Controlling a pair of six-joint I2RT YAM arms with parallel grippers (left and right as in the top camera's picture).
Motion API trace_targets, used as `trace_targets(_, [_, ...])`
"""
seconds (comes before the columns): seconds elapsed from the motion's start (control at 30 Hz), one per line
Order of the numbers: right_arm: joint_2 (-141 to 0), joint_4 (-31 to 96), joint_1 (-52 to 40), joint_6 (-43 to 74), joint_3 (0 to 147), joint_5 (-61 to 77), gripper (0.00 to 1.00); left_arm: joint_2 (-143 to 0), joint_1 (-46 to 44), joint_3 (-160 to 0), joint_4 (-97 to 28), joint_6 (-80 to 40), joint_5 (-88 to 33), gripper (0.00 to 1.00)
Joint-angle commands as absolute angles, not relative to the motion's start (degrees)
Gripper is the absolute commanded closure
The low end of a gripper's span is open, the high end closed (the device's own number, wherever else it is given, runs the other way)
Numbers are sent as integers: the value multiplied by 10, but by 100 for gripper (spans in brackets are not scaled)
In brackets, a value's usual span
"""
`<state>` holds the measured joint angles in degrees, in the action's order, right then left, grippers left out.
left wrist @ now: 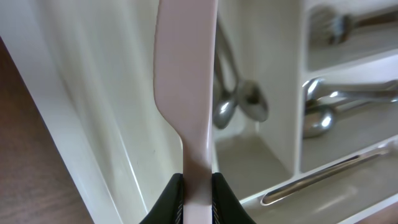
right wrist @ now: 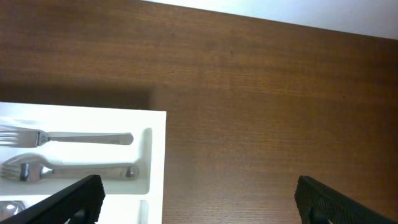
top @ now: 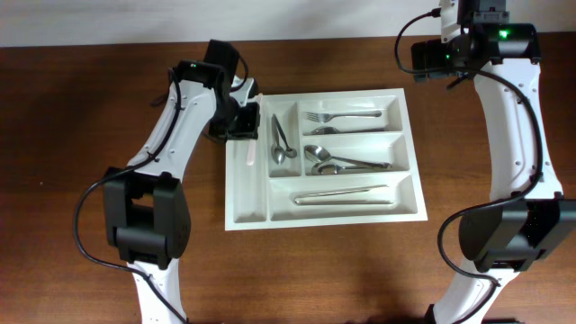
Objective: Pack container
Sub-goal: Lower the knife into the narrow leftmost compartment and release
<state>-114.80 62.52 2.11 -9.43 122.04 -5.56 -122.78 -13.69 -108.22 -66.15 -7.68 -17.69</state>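
The container (top: 236, 209) is a large white cutlery tray on the wooden table. Its long compartments hold forks (top: 342, 117), spoons (top: 337, 162) and metal tongs (top: 342, 194); one narrow compartment holds two spoons (top: 280, 144). My left gripper (top: 245, 135) is shut on a pale plastic knife (left wrist: 186, 81) and holds it over the leftmost narrow compartment (left wrist: 118, 124). The knife also shows in the overhead view (top: 249, 155). My right gripper (right wrist: 196, 193) is open and empty, high above the table beyond the tray's far right corner (right wrist: 155, 124).
Bare wooden tabletop (top: 360, 270) surrounds the tray. A pale wall or edge (right wrist: 280, 12) runs along the table's far side. The bases of both arms stand at the near edge.
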Motion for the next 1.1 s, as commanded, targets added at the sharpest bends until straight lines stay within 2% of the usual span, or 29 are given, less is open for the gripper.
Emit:
trace_targets(0.0, [-1143, 623, 22, -91, 1230, -61, 1, -1211, -133, -1043, -659, -98, -169, 97])
trace_targets(0.07, [-1143, 623, 22, -91, 1230, -60, 1, -1211, -133, -1032, -655, -98, -169, 92])
trace_targets(0.1, [-1143, 623, 22, -91, 1230, -60, 1, -1211, -133, -1029, -654, -98, -169, 83])
trace_targets(0.17, [-1143, 623, 22, -91, 1230, -61, 1, -1211, -133, -1027, -649, -98, -169, 51])
trace_targets(0.2, [-1143, 623, 22, -91, 1230, -61, 1, -1211, -133, -1028, -642, -98, -169, 26])
trace_targets(0.3, [-1143, 623, 22, -91, 1230, -60, 1, -1211, -131, -1030, -629, -98, -172, 0])
trace_targets(0.4, [-1143, 623, 22, -91, 1230, -61, 1, -1210, -114, -1055, -628, -94, -171, 1])
trace_targets(0.6, [-1143, 623, 22, -91, 1230, -60, 1, -1207, 8, -1168, -623, -90, -158, 1])
trace_targets(0.8, [-1143, 623, 22, -91, 1230, -60, 1, -1207, 107, -1190, -600, -90, -152, 1])
trace_targets(1.07, [-1143, 623, 22, -91, 1230, -60, 1, -1207, 154, -1190, -600, -90, -152, 1])
